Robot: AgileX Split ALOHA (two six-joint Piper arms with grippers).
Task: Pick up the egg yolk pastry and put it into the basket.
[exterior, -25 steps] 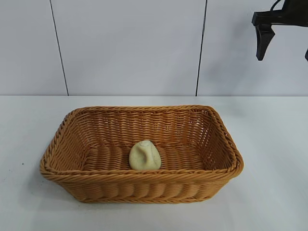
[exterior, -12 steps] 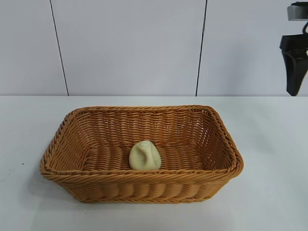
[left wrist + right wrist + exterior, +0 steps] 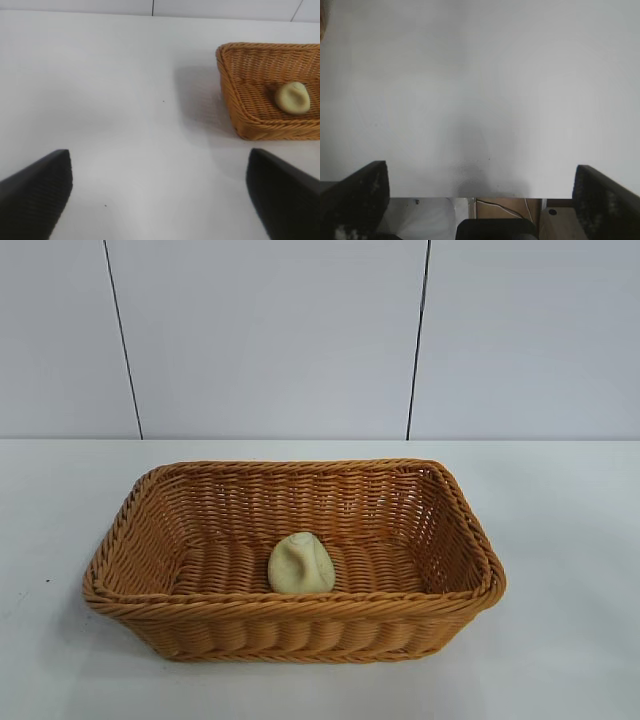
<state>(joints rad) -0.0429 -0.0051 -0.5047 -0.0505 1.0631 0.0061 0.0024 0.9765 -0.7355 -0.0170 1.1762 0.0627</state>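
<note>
Item: egg yolk pastry [image 3: 301, 563], which we find lying on the floor of the basket [image 3: 300, 615], near its front wall. The basket stands on the white table [image 3: 560, 540]. We note the left gripper [image 3: 160, 192] with fingers spread wide over bare tabletop beside the basket; the right gripper [image 3: 480, 200], fingers likewise wide apart and empty, at the table's edge.

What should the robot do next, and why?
Probably nothing more than park the right claw. The egg yolk pastry already sits inside the basket, and the right claw is open and empty over bare table near its edge. The left claw is open too, off to the side of the basket.
</note>
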